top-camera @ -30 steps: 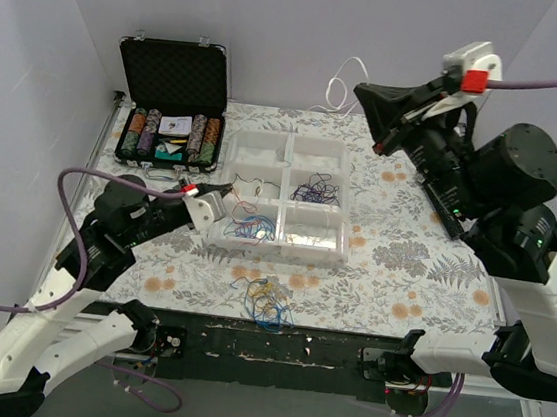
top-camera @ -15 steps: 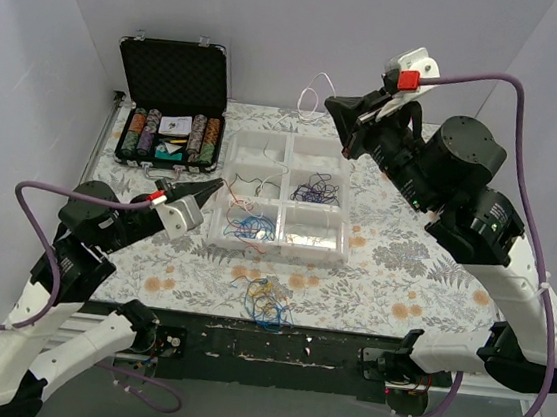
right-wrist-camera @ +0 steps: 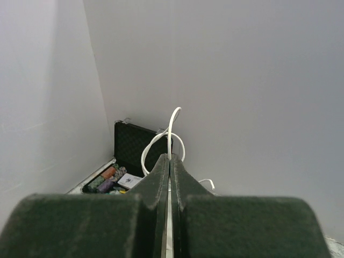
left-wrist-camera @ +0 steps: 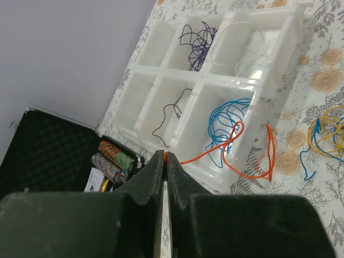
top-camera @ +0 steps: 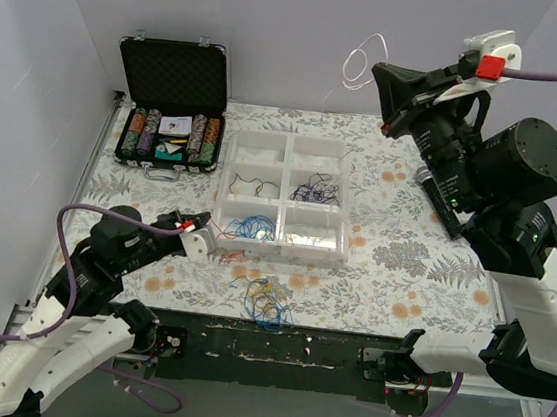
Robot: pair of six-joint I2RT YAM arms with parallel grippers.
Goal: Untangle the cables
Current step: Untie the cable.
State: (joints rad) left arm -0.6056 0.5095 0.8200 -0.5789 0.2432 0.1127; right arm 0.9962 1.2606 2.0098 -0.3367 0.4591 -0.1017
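left gripper [left-wrist-camera: 165, 156] clamped on an orange wire [left-wrist-camera: 252, 174] draped over the tray's [top-camera: 273, 253] near-left wall, right gripper [right-wrist-camera: 169, 157] clamped on a white wire [right-wrist-camera: 171, 126] aloft far right; lift each slowly, clear of the near tangle [top-camera: 266, 303].

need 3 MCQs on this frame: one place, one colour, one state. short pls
1. Where is the tangle?
A) on the table, between the tray and the near edge
B) inside a tray compartment
C) hanging from the right jaws

2. Colour of what the left jaws pinch?
A) white
B) orange
C) black

3. The right jaws are:
A) open above the tray
B) resting on the table
C) shut on a white cable, raised in the air

Key: 1 A, the top view shows it lying before the tray. 2 B, the orange cable runs into the closed jaws. 3 C, the cable loops up from shut jaws.
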